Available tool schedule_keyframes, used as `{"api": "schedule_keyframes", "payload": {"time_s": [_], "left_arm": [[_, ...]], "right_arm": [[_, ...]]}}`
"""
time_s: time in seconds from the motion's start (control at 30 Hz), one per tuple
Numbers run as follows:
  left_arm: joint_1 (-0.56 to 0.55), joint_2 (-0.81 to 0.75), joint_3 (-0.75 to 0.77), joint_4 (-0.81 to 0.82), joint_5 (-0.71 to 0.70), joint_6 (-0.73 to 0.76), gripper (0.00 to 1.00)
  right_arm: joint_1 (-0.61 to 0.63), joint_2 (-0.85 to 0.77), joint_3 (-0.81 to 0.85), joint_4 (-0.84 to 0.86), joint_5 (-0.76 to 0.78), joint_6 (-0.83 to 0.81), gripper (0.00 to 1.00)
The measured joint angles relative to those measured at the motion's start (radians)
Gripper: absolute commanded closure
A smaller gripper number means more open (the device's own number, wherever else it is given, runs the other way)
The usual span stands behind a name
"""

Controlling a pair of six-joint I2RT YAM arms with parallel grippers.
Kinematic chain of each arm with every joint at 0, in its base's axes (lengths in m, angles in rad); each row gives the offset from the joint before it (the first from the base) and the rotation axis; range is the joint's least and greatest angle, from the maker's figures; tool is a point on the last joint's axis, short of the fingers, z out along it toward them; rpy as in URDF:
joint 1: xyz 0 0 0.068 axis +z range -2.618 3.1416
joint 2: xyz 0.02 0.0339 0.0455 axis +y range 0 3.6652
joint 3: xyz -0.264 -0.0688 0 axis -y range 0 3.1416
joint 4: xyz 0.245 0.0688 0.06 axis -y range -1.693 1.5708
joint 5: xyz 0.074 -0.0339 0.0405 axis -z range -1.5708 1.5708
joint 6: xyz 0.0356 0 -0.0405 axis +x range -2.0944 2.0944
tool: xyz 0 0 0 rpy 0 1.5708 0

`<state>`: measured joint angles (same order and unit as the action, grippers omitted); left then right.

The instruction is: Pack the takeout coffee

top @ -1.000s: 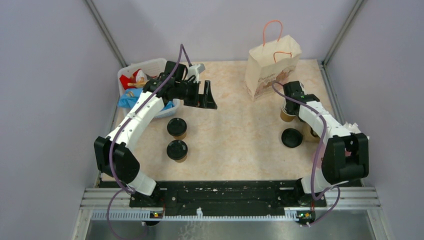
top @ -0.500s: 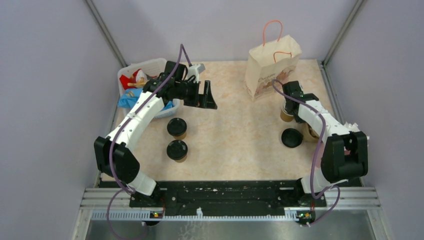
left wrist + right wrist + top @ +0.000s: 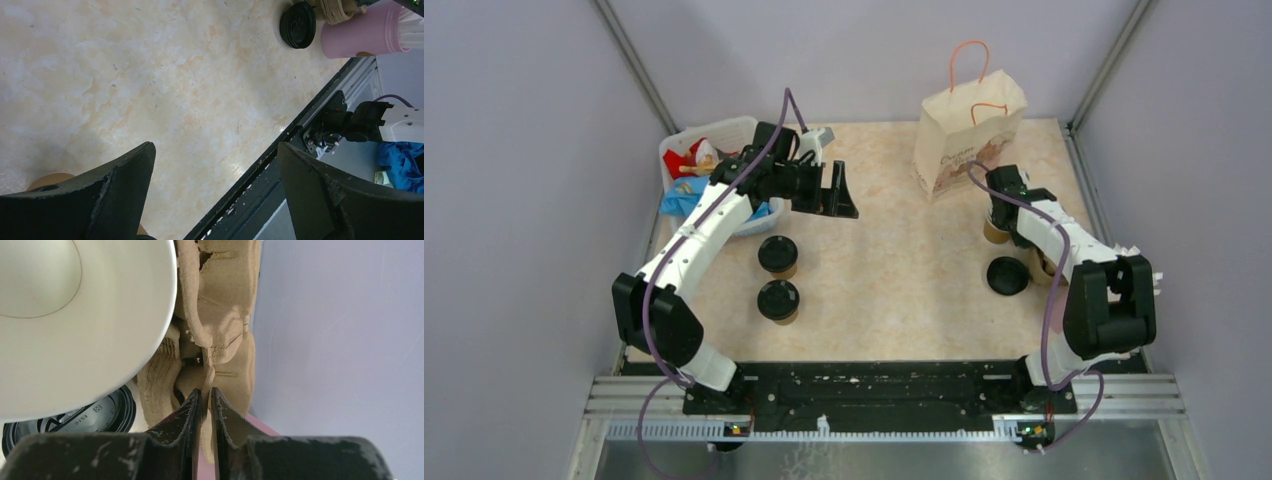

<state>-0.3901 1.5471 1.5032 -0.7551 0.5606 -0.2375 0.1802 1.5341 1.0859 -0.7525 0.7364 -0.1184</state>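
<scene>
The right gripper [image 3: 206,392] has its fingers almost together, a thin slit between them. The thin edge of the moulded-pulp cup tray [image 3: 225,325] runs into that slit, but whether the fingers press on it cannot be told. Just left of the tray in the wrist view stands an open paper cup [image 3: 75,315], white-rimmed, its pale cream inside showing. Below it a loose black lid [image 3: 75,422] lies flat on the table [image 3: 904,250]. A pink cup [image 3: 357,35] holding white sticks [image 3: 412,30] sits just beside that lid. The left gripper [image 3: 215,150] is spread wide, hovering over bare table on the left half. Near it, toward the arm bases, a lidded brown cup [image 3: 778,256] and a second lidded cup [image 3: 778,301] stand upright and close together, well apart from the tray. At the back left a clear plastic bin [image 3: 719,127] holds red, white and blue packets [image 3: 686,175]. At the back right a paper bag [image 3: 969,135] with orange handles stands upright; its inside is hidden. Since a second ago the right arm's elbow [image 3: 1109,310] has shifted slightly leftward and its wrist has edged toward the bag. The left arm, cups, lid, bin and bag have stayed put.
</scene>
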Motion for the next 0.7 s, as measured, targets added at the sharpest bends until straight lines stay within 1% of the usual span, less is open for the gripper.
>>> {"api": "schedule_keyframes", "payload": {"time_s": [0.07, 0.2, 0.5, 0.7], "left_arm": [[0.000, 0.000, 0.000, 0.000, 0.000, 0.000, 0.02], [0.000, 0.000, 0.000, 0.000, 0.000, 0.000, 0.02], [0.002, 0.000, 0.000, 0.000, 0.001, 0.000, 0.02], [0.002, 0.000, 0.000, 0.000, 0.002, -0.001, 0.02]], "right_arm": [[0.000, 0.008, -0.005, 0.008, 0.006, 0.002, 0.89], [0.000, 0.016, -0.013, 0.004, 0.011, 0.006, 1.00], [0.000, 0.016, -0.013, -0.005, 0.050, 0.008, 1.00], [-0.010, 0.015, -0.019, 0.024, 0.096, 0.013, 1.00]]}}
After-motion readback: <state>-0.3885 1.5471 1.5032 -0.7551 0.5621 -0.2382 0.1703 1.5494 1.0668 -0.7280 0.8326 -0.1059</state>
